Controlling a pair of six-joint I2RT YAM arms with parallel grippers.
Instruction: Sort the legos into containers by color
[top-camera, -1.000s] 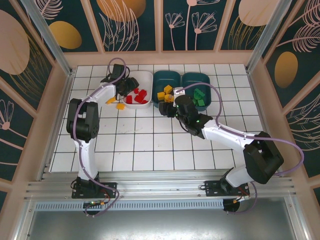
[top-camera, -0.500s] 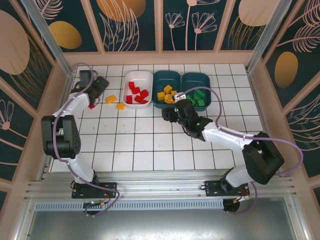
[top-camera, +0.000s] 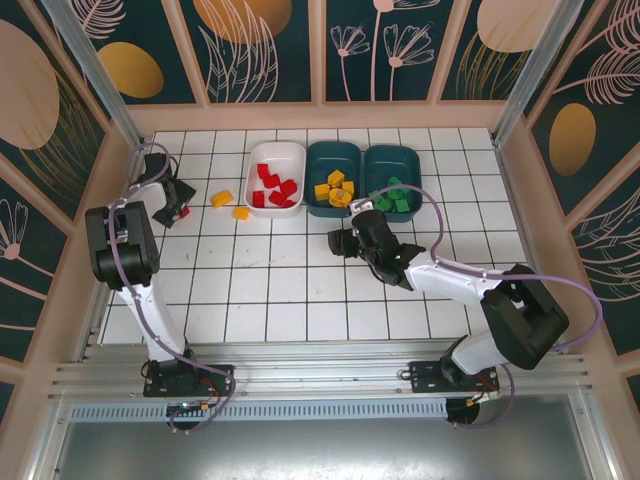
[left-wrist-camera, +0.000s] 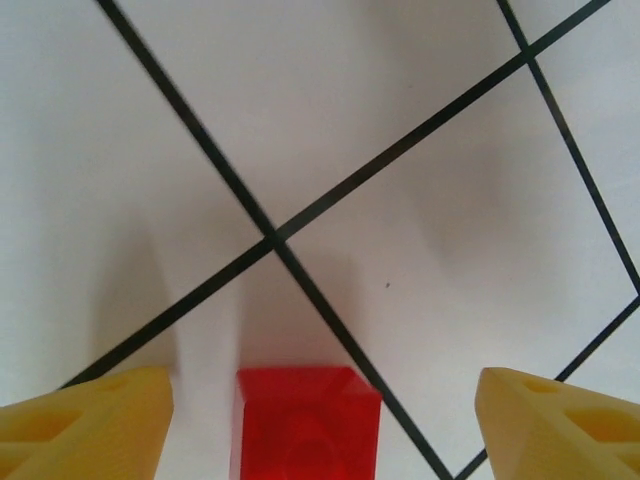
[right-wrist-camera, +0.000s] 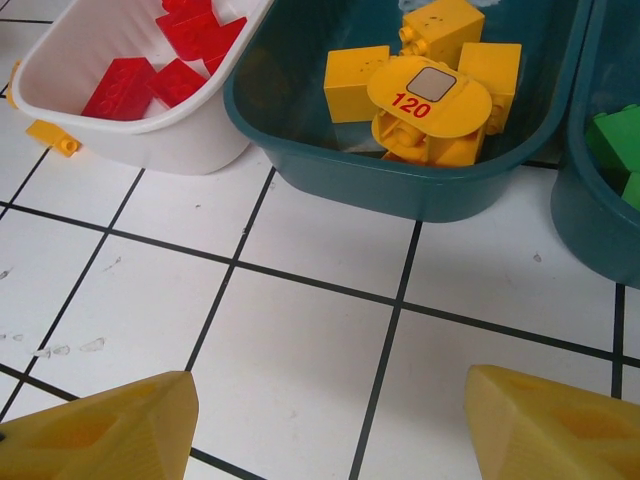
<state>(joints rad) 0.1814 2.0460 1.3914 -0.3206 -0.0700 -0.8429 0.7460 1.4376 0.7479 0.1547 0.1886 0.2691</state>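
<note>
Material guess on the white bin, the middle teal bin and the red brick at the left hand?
White bin: looks like moulded plastic, smooth semi-gloss, rounded rim. Middle teal bin: likely the same plastic, soft sheen on its wall. Red brick: hard plastic, uniform colour, crisp edges.

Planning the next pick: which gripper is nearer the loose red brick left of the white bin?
Left. The left gripper hangs over the red brick, its open fingers either side; the right gripper is far off, near the middle teal bin.
</note>
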